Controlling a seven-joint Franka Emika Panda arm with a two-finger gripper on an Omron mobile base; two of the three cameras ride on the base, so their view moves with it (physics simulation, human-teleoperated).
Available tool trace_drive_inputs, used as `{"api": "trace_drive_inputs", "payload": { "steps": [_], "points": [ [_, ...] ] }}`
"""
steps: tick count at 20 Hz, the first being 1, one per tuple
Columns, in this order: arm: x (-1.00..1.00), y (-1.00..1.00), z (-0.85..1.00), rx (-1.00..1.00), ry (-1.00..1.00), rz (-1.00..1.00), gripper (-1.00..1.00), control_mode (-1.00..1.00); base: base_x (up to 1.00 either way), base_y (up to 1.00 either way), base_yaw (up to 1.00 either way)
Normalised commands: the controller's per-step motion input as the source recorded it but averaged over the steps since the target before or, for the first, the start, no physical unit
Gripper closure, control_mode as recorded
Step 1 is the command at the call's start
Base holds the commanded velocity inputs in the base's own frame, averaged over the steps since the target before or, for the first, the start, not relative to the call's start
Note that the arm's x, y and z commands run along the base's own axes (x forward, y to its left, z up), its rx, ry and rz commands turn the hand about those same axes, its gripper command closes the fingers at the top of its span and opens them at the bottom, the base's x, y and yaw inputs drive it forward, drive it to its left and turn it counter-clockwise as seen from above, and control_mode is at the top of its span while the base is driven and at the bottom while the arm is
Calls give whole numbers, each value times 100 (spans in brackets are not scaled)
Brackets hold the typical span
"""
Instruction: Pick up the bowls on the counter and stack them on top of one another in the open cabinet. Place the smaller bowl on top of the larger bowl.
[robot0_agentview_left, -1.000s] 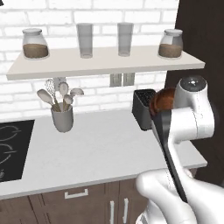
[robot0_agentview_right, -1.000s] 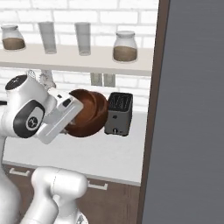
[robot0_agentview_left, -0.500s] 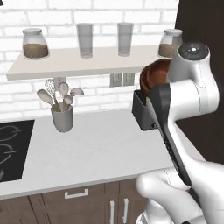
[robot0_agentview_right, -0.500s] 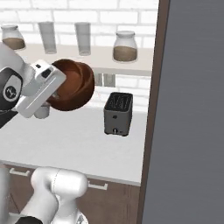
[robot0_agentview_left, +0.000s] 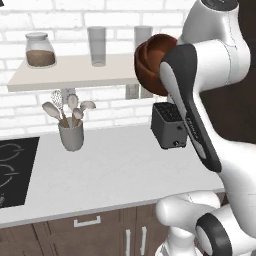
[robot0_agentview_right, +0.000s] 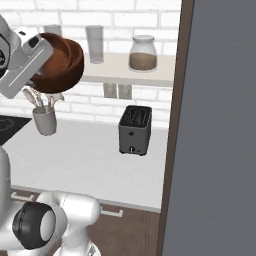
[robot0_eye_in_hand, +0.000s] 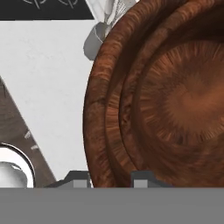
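A: Nearest us, the gripper (robot0_eye_in_hand: 110, 177) is clamped narrow on the rim of a bowl (robot0_eye_in_hand: 166, 100), one finger inside the wall and one outside. It's the larger bowl; there's a smaller one nested inside to compare, and it looks wide and deep.

B: We'd judge it stiff and fairly light, but glossy, so it could slip or swing when pinched at one edge. The rim is the only place we can take it; the wall is too wide to span.

A: It hangs in the air above the counter (robot0_agentview_left: 115, 170), tipped on its side, up by the shelf (robot0_agentview_left: 75, 70).

B: From the left we see into its hollow (robot0_agentview_left: 152, 62) beside the arm. From the right, the hollow (robot0_agentview_right: 60, 62) faces out, and there's a dark door edge (robot0_agentview_right: 172, 125) the left view lacks.

A: Farther back, the cup (robot0_agentview_left: 71, 135), the toaster (robot0_agentview_right: 135, 130), then jars and glasses on the shelf
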Motion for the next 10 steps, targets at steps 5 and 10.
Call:
{"api": "trace_drive_inputs", "payload": {
  "steps": [5, 10],
  "points": [
    [100, 46, -14, -5, 0, 13, 100, -100, 0, 0, 0],
    [90, 20, -19, -15, -8, 14, 100, -100, 0, 0, 0]
  ]
}}
